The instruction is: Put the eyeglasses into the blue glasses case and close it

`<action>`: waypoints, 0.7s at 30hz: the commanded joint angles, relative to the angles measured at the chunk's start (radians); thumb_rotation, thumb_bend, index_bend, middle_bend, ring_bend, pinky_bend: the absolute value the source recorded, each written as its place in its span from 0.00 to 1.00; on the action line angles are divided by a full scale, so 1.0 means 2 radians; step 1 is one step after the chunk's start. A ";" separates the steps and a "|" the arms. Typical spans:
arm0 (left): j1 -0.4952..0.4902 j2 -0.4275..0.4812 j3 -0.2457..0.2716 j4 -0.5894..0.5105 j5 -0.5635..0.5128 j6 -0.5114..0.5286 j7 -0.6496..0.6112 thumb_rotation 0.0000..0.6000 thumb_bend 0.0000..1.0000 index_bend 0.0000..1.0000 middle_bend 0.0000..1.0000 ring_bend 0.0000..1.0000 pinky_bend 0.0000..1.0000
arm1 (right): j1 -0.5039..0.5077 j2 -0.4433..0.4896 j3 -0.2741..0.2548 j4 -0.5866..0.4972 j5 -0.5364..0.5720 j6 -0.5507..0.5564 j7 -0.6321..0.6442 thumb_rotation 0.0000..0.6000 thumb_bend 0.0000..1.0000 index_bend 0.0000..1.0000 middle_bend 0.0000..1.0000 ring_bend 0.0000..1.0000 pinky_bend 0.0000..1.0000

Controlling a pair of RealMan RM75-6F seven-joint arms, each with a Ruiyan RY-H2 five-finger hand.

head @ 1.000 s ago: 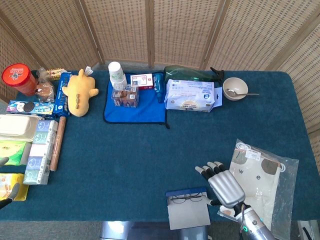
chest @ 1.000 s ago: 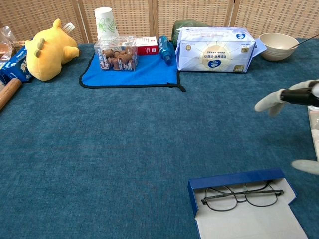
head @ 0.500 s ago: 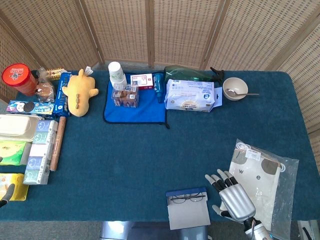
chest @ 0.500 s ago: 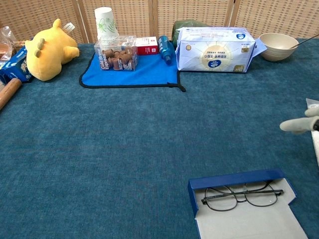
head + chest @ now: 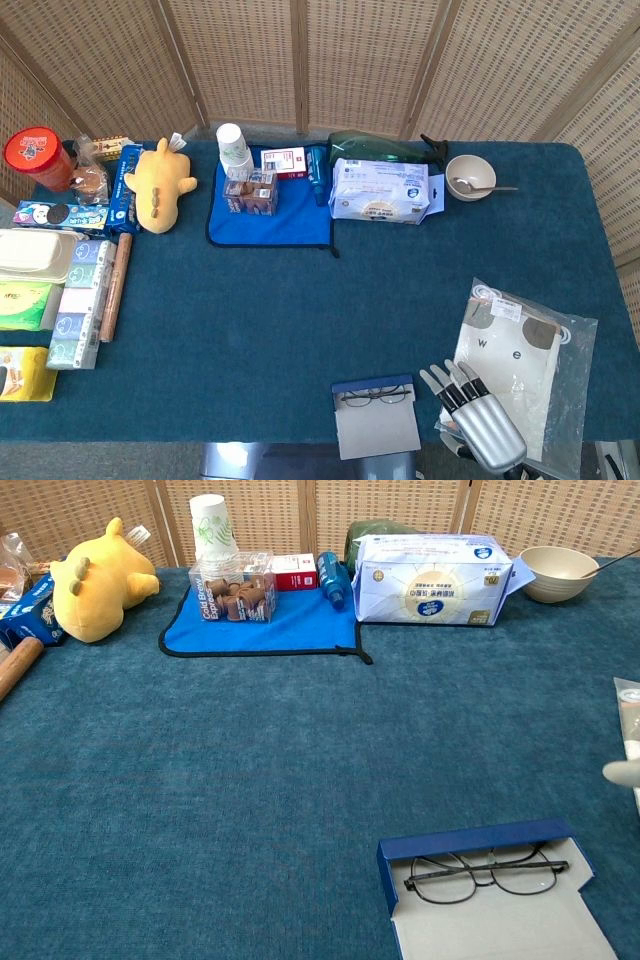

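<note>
A woven rattan screen [image 5: 330, 60] backs a surface [image 5: 300, 290] covered in dark teal cloth. The blue glasses case [image 5: 376, 415] [image 5: 490, 890] lies open at the near edge of the surface, its pale flap folded toward the viewer. The eyeglasses [image 5: 378, 396] [image 5: 487, 871] rest inside the case, folded, along its blue back wall.

Just right of the case, the right robot hand [image 5: 475, 415] sits at the near edge, palm down, fingers spread and holding nothing; it is apart from the case. In the chest view only a pale fingertip [image 5: 622, 772] shows at the right border. Beyond the hand lies a clear plastic bag [image 5: 525, 365], partly under it.

Far behind the case, a white tissue pack [image 5: 380, 190] [image 5: 432, 578] stands at the back of the surface. To its right is a beige bowl [image 5: 470, 176] [image 5: 559, 572] holding a spoon. To its left, a blue cloth mat [image 5: 270, 215] [image 5: 270, 625] carries a clear box of brown items [image 5: 237, 592], a paper cup [image 5: 233, 148] [image 5: 209, 525], a red-and-white carton [image 5: 284, 161] and a blue bottle [image 5: 334, 578]. A yellow plush toy [image 5: 158, 182] [image 5: 97, 580] lies left of the mat. Packaged snacks and a rolling pin [image 5: 114, 285] line the left edge.
</note>
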 commanded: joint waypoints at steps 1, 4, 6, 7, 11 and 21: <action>0.001 -0.001 0.002 0.001 0.000 -0.001 -0.002 1.00 0.29 0.13 0.10 0.00 0.00 | -0.014 -0.009 0.003 0.015 -0.007 -0.002 0.004 0.77 0.25 0.00 0.10 0.00 0.15; 0.002 -0.003 0.004 0.004 0.003 0.000 -0.004 1.00 0.29 0.13 0.10 0.00 0.00 | -0.024 -0.019 0.008 0.028 -0.008 -0.009 0.009 0.85 0.23 0.00 0.09 0.00 0.14; 0.002 -0.005 0.004 0.005 0.004 0.001 -0.004 1.00 0.29 0.13 0.09 0.00 0.00 | -0.027 -0.023 0.010 0.035 -0.011 -0.013 0.007 0.89 0.22 0.00 0.08 0.00 0.14; 0.003 -0.005 0.005 0.006 0.004 0.001 -0.004 1.00 0.29 0.12 0.09 0.00 0.00 | -0.030 -0.025 0.011 0.039 -0.013 -0.015 0.005 0.90 0.21 0.00 0.07 0.00 0.14; 0.006 -0.005 0.007 0.010 0.004 0.003 -0.010 1.00 0.29 0.12 0.09 0.00 0.00 | -0.041 -0.042 0.012 0.058 -0.026 -0.018 0.008 0.93 0.20 0.00 0.07 0.00 0.14; 0.013 -0.005 0.012 0.025 0.012 0.013 -0.028 1.00 0.29 0.12 0.09 0.00 0.00 | -0.077 -0.081 0.019 0.132 -0.071 0.019 0.036 0.98 0.19 0.00 0.07 0.00 0.12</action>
